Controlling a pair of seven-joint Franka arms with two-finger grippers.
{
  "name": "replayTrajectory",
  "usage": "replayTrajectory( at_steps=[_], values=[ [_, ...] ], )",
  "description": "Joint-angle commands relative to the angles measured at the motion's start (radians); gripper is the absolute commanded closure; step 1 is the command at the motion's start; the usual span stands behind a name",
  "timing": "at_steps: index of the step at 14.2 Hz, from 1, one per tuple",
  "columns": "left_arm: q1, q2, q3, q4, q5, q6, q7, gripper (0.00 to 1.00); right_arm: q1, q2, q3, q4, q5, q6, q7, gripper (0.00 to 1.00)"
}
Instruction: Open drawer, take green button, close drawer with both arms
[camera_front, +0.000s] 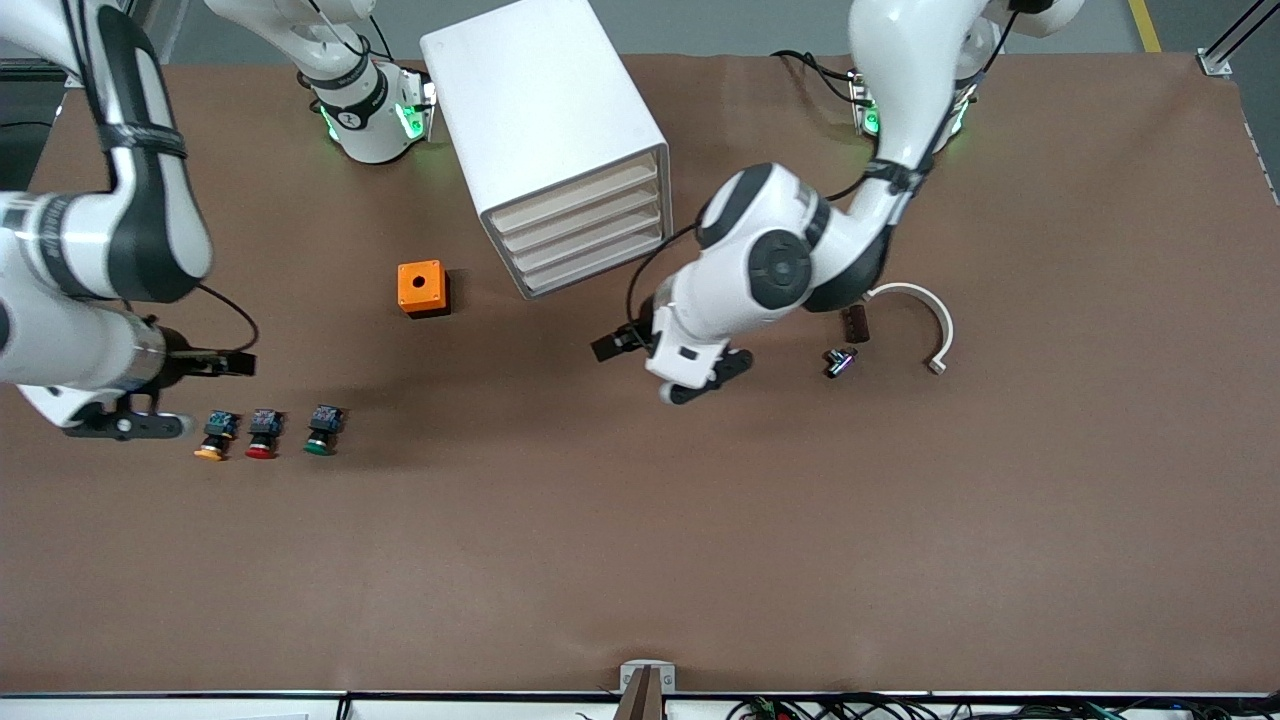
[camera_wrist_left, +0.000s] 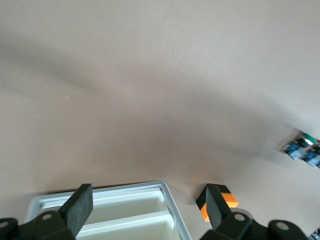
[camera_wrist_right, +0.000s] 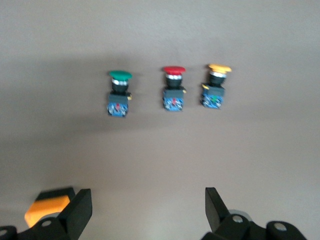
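Left gripper (camera_front: 672, 368), wide open and empty in front of the shut drawers (camera_front: 578, 224), should hook one front squarely; right gripper (camera_front: 196, 393), open too, waits near the green button (camera_front: 321, 430).

The table (camera_front: 640, 520) was covered with a matt brown sheet, smooth and without sheen. The drawer cabinet (camera_front: 540, 110) presented a smooth white plastic-looking shell with a satin finish, and the orange box (camera_front: 421, 288) appeared as matt plastic. The arms (camera_front: 770, 270) had glossy white casings with black bands; the button (camera_front: 320, 432) carried a smooth green cap.
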Motion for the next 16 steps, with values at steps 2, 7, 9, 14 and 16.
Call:
replayTrajectory(
  at_steps=[2,7,9,14,16],
  values=[
    [0.126,-0.128,-0.004,-0.042,0.089,-0.218,0.125,0.0,-0.03,-0.066,0.013,0.121,0.023,-0.185,-0.038,0.0],
    [0.244,-0.254,-0.006,-0.123,0.333,-0.377,0.335,0.0,-0.037,-0.125,0.011,0.157,0.028,-0.244,-0.037,0.0],
    [0.299,-0.324,-0.008,-0.181,0.363,-0.372,0.44,0.0,-0.03,-0.121,0.013,0.201,0.042,-0.244,-0.029,0.0],
    [0.447,-0.471,-0.011,-0.315,0.423,-0.34,0.726,0.0,-0.037,-0.115,0.007,0.296,0.045,-0.262,-0.034,0.0],
    [0.497,-0.547,-0.011,-0.408,0.426,-0.279,0.803,0.0,-0.036,-0.116,0.008,0.324,0.043,-0.296,-0.034,0.0]
  ],
)
